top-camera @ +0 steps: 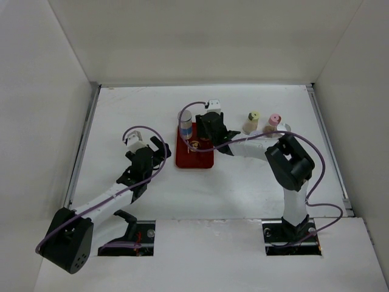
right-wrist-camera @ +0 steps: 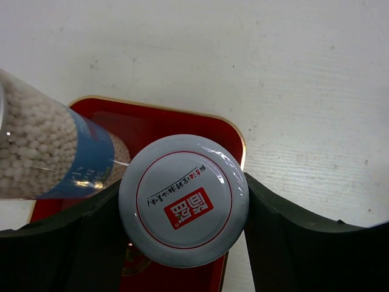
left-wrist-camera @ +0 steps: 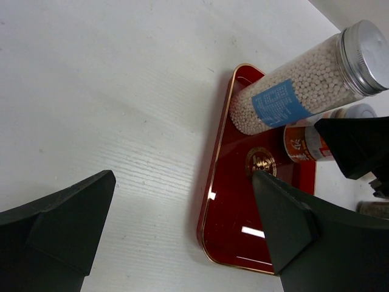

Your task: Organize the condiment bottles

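Roughly midway: on the table (top-camera: 121, 109), the red tray (top-camera: 203, 161) holds a tall bottle (top-camera: 185, 123) of white beads, blue-labelled and silver-capped, at its far-left corner. The right gripper (right-wrist-camera: 183, 198) is clamped on a white-capped bottle (right-wrist-camera: 182, 176) just beside it. Not yet on the tray: the short tan yellow-capped bottle (top-camera: 251, 121) and pink-capped bottle (top-camera: 272, 123), toward the table's far-right corner. The left gripper (left-wrist-camera: 182, 182) has its fingers apart, empty

Red tray (right-wrist-camera: 152, 118); bottle (right-wrist-camera: 182, 201), white cap, red logo.
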Available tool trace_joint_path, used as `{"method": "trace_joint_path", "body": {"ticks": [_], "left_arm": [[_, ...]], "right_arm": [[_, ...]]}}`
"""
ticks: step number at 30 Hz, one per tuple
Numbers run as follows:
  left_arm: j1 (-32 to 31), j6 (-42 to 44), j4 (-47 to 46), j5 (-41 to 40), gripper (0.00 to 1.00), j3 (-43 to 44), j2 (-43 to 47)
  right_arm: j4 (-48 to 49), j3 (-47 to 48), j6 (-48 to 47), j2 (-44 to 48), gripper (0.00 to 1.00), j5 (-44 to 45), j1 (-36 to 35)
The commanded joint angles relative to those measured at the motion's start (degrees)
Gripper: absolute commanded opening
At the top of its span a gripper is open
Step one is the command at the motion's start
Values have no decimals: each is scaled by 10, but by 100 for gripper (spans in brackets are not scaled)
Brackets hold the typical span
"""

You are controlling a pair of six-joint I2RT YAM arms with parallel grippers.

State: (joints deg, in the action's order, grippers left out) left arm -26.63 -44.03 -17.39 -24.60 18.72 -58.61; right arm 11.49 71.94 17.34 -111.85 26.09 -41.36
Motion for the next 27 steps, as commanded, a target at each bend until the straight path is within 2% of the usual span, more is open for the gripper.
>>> {"method": "trace_joint_path", "body": {"ticks": [1, 8, 12, 15, 17, 19, 20, 22, 23, 25, 26, 27], "left_arm": [[5, -9, -30, 6, 100, -6, 0], [6, -17, -38, 7, 100, -4, -19], [6, -25, -38, 12, 100, 0, -28], [6, -34, -27, 13, 100, 6, -12], [6, -41, -13, 9, 100, 14, 14], [7, -47, 3, 3, 100, 26, 32], [9, -49, 9, 0, 100, 32, 37], [10, -50, 6, -1, 100, 40, 34], [11, -51, 3, -1, 100, 40, 25], [14, -52, -18, 0, 100, 38, -3], [16, -54, -30, 4, 100, 33, -19], [19, -55, -39, 12, 100, 28, -33]], "right_arm": [[74, 40, 0, 16, 60, 1, -3], [69, 29, 11, 20, 84, -2, -3], [56, 12, 24, 57, 85, -2, -3], [21, -21, 37, 118, 85, 12, -3], [13, -58, 49, 167, 82, 22, -3], [12, -106, 56, 221, 75, 35, -2], [12, -131, 59, 248, 67, 46, 0], [7, -187, 68, 301, 43, 80, 20], [3, -213, 76, 326, 34, 98, 30], [-15, -257, 94, 366, 30, 126, 51], [-27, -274, 102, 381, 32, 135, 62], [-40, -287, 110, 393, 40, 145, 70]]}}
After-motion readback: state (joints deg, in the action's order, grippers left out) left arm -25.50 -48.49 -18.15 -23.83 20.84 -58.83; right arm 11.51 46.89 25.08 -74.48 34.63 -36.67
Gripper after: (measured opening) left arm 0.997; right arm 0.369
